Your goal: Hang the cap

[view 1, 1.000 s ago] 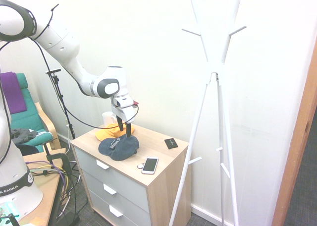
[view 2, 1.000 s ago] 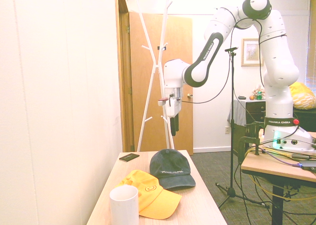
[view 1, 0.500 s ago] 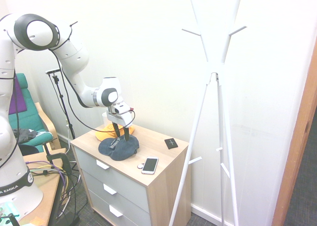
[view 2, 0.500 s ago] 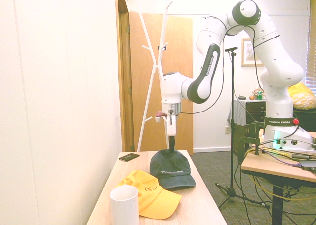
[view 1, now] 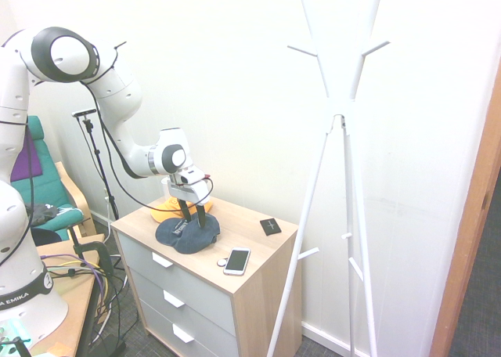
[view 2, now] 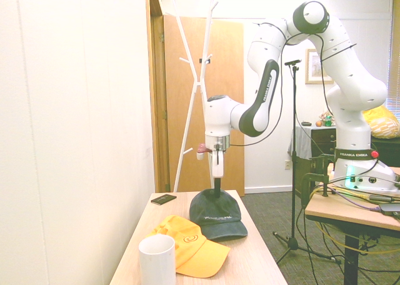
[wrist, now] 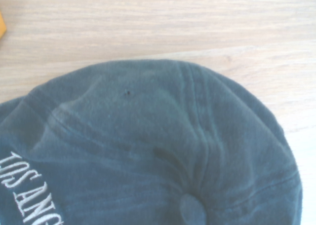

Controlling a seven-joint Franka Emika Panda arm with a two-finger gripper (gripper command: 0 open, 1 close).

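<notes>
The dark navy cap [view 1: 188, 236] lies on the wooden dresser top [view 1: 250, 243], brim toward the yellow cap; it also shows as the cap [view 2: 217, 215] with pale lettering on the front. My gripper [view 1: 192, 216] points straight down and stands open, its fingertips [view 1: 201, 216] at the top of the cap's crown, one on each side. From the other side the gripper [view 2: 217, 186] meets the crown. The wrist view is filled by the cap [wrist: 148, 146], its top button and part of the white lettering.
A white coat rack [view 1: 338, 118] stands to the right of the dresser, also seen as the rack [view 2: 197, 85]. An orange-yellow cap [view 2: 190, 244], a white cup [view 2: 156, 260], a phone [view 1: 237, 261] and a small black item [view 1: 270, 226] share the dresser top.
The arm has folded lower and the gripper has come down from above the navy cap until its open fingers reach the crown. The cap has not moved.
</notes>
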